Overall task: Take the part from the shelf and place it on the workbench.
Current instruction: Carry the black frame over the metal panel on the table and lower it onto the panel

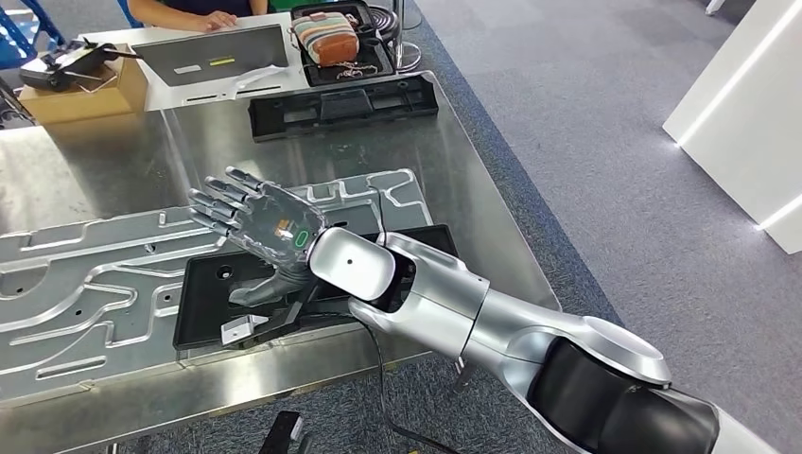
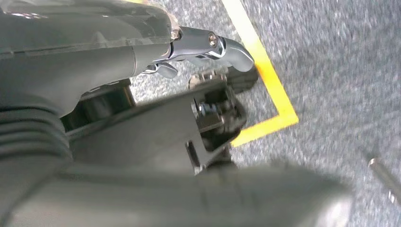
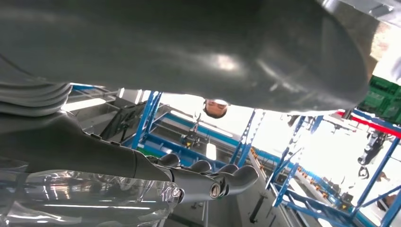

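Note:
The part, a long flat black plastic tray (image 1: 208,303), lies on a stamped silver metal panel (image 1: 85,274) on the steel workbench (image 1: 473,180). My right hand (image 1: 260,227) hovers over the tray's middle with its fingers spread and nothing in its grasp; its thumb points down toward the tray. In the right wrist view the right hand (image 3: 142,175) reaches out with straight fingers (image 3: 222,179) before blue metal frames and bright lights. My left hand (image 2: 94,61) hangs over the grey floor, its fingers (image 2: 227,47) loosely extended and holding nothing.
A second black tray (image 1: 345,104) lies at the bench's far side. Behind it are a grey laptop (image 1: 222,52), a cardboard box (image 1: 80,95) and a black case (image 1: 374,61) with a striped pouch. A person (image 1: 203,14) sits there. Yellow floor tape (image 2: 269,80) runs below my left hand.

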Controlling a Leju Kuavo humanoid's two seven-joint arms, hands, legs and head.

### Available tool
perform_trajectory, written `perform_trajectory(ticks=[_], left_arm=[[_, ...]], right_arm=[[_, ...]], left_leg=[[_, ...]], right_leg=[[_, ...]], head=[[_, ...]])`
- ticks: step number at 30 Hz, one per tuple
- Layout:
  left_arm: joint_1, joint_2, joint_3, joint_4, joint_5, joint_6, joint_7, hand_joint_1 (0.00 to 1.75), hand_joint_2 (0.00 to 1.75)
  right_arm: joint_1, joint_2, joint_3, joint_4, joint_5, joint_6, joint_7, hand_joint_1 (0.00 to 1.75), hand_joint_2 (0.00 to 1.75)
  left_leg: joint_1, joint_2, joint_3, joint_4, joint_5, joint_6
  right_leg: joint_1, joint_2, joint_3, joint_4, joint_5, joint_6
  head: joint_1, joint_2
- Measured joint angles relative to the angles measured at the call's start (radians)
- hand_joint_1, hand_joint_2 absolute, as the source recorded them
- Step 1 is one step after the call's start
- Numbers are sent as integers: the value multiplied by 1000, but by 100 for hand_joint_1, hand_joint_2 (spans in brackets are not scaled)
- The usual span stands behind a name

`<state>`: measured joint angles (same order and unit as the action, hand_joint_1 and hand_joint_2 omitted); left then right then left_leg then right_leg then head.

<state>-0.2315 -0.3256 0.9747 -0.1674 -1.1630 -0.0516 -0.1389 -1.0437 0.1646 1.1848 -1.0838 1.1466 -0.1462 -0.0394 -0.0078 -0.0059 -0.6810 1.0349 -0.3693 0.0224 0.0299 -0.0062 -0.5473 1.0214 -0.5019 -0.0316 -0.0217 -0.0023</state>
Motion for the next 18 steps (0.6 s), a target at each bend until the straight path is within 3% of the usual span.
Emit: perform_trajectory(ticks=[2, 7, 14, 16, 18], left_arm=[[-1, 1, 0, 0, -7, 0, 0, 0, 0], [-4, 2, -3, -1, -21, 4, -8, 0, 0], [-7, 4, -4, -2, -21, 16, 2, 0, 0], [-9, 2, -4, -2, -19, 16, 2, 0, 0], [-12, 2, -4, -2, -16, 15, 2, 0, 0]], right_arm=[[-1, -1, 6, 0, -2, -3, 1, 0, 0], [-3, -3, 24, 2, -7, -6, 4, 0, 0], [-3, -9, 41, 4, -11, -17, 12, 0, 0], [-5, -12, 41, 4, -11, -21, 13, 0, 0], [-5, -15, 41, 5, -11, -23, 14, 0, 0]], left_leg=[[1, 1, -1, -4, 5, 1], [1, 1, -5, -13, 21, -5], [-2, 1, -4, -22, 30, 4], [5, 4, 3, -41, 42, 10], [9, 5, 2, -50, 50, 12]], right_leg=[[-2, 1, -2, -4, 5, 14], [-2, 1, -12, -2, 16, 6], [-5, 0, -13, -1, 18, 13], [-8, 3, -22, 28, -15, 23], [-17, 6, -58, 125, -90, 36]], head=[[0, 0], [0, 0], [0, 0], [0, 0], [0, 0]])
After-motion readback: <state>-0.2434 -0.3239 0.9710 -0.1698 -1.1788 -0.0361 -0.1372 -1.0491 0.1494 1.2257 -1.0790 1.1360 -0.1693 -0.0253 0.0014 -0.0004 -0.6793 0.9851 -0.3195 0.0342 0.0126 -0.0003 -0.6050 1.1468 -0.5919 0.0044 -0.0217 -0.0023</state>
